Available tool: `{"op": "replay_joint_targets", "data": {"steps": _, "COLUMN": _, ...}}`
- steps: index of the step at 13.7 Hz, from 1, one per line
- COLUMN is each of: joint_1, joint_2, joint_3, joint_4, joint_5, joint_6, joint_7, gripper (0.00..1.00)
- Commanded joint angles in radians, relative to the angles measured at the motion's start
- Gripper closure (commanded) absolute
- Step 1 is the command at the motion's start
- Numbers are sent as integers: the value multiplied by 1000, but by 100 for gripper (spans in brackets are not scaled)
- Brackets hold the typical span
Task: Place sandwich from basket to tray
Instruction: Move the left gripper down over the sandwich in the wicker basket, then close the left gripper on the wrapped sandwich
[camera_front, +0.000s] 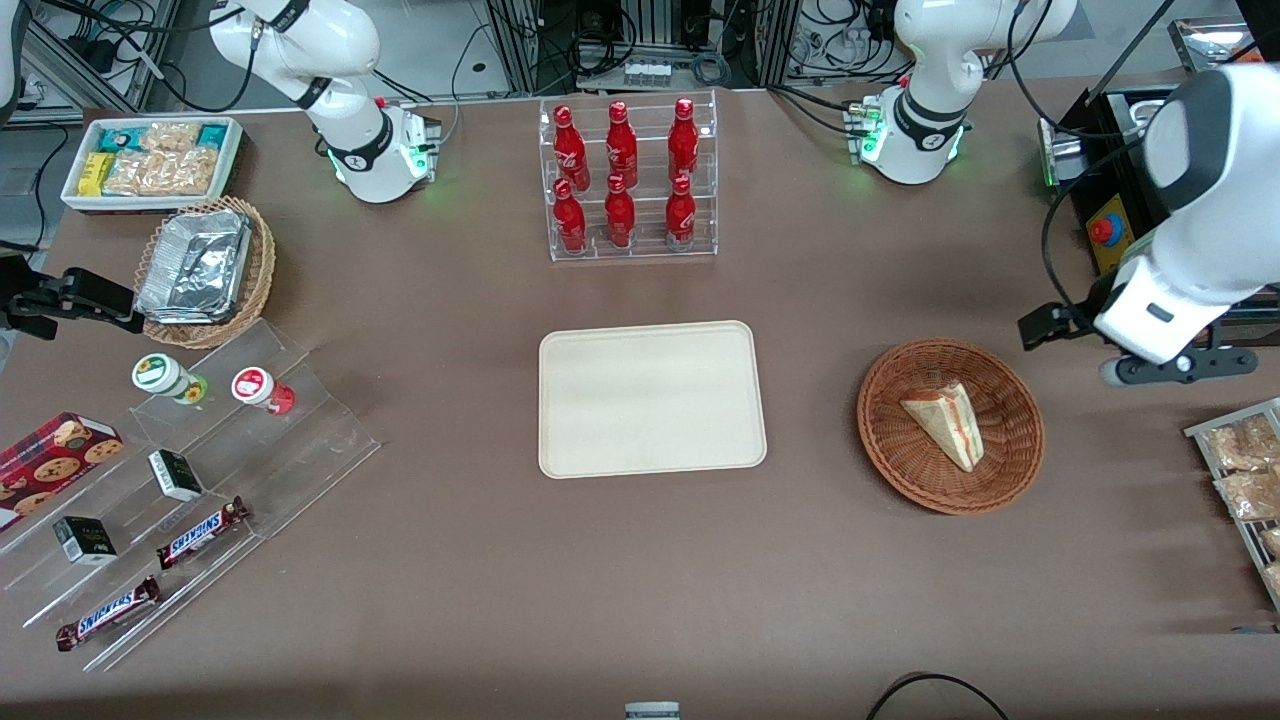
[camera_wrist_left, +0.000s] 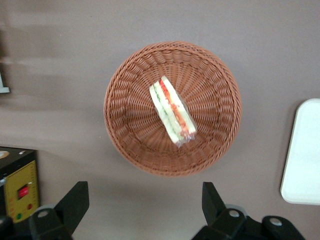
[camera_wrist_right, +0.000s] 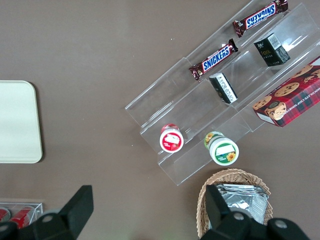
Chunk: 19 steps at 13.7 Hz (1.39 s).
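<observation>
Above the basket (sandwich inside), the wide-open tool.

You see the tray's edge, two chocolate bars on clear steps, and a cookie box.

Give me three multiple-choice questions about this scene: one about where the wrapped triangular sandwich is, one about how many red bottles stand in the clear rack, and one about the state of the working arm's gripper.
1. Where does the wrapped triangular sandwich lie?
A. on the cream rectangular tray
B. in the round reddish-brown wicker basket
C. on the bare table

2. How many red bottles stand in the clear rack?
A. four
B. six
C. eight

3. What is the state of the left gripper?
A. open, holding nothing
B. shut on the sandwich
C. shut on the basket rim

Answers: 1 B, the sandwich rests inside the basket; 2 B, two rows of three; 3 A, its fingers stand apart above the table, beside the basket.
</observation>
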Motion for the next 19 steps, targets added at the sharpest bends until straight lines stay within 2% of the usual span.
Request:
{"op": "replay_joint_targets", "data": {"steps": 1, "joint_1": -13, "joint_2": -30, "joint_3": 4, "joint_4": -144, "joint_5": -10, "joint_6": 164, "joint_7": -131, "gripper": 0}}
{"op": "replay_joint_targets", "data": {"steps": 5, "joint_1": -28, "joint_2": -4, "joint_3": -4, "joint_4": -288, "joint_5": -9, "joint_6": 402, "joint_7": -274, "gripper": 0}}
{"op": "replay_joint_targets", "data": {"steps": 7, "joint_1": -30, "joint_2": 28, "joint_3": -4, "joint_4": -314, "joint_5": -6, "joint_6": 473, "joint_7": -309, "gripper": 0}}
{"op": "replay_joint_targets", "data": {"steps": 19, "joint_1": -48, "joint_2": 200, "joint_3": -4, "joint_4": -316, "joint_5": -2, "joint_6": 604, "joint_7": -363, "gripper": 0}}
